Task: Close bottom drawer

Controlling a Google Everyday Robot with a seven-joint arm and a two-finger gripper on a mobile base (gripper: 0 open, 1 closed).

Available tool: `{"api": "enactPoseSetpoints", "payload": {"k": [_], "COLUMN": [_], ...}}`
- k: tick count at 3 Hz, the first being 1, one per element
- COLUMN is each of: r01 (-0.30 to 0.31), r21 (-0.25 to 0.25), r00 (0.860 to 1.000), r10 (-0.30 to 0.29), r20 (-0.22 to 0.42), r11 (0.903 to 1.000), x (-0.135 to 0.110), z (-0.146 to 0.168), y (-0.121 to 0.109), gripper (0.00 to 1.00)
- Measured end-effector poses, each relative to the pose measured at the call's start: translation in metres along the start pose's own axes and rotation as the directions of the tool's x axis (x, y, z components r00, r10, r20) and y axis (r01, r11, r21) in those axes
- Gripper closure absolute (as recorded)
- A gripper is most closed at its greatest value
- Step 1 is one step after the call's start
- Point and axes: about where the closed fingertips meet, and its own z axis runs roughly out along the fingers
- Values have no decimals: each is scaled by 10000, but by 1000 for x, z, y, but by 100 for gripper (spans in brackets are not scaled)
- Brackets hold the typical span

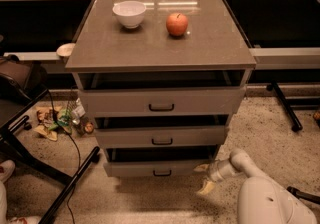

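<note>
The bottom drawer [135, 169] is the lowest of three grey-beige drawers in the cabinet. It stands pulled out a little, with a dark gap above its front panel and a small dark handle [162, 172] at its centre. My gripper [204, 178] is low on the floor side, just right of the drawer's right end. It is open and empty. The upper fingertip [202, 168] lies close to the drawer front's right edge and the lower one points down at the floor. The white arm [270, 203] comes in from the lower right.
The middle drawer [130, 138] and top drawer [125, 102] also stand slightly out. A white bowl [129, 13] and a red apple [177, 24] sit on the cabinet top. Black chair legs [65, 188] and floor clutter [57, 120] lie left. A black stand leg [285, 105] is right.
</note>
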Motion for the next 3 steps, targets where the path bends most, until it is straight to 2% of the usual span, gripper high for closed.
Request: {"api": "enactPoseSetpoints", "payload": {"k": [1,3], "r01": [1,126], "r21": [-1,-292], "r00": [10000,9998], "r10": [-1,-121], "r20": [2,166], "r11": [10000,9995], "x": [0,-3], "z": [0,-8], "y": [0,17], "gripper": [0,0]}}
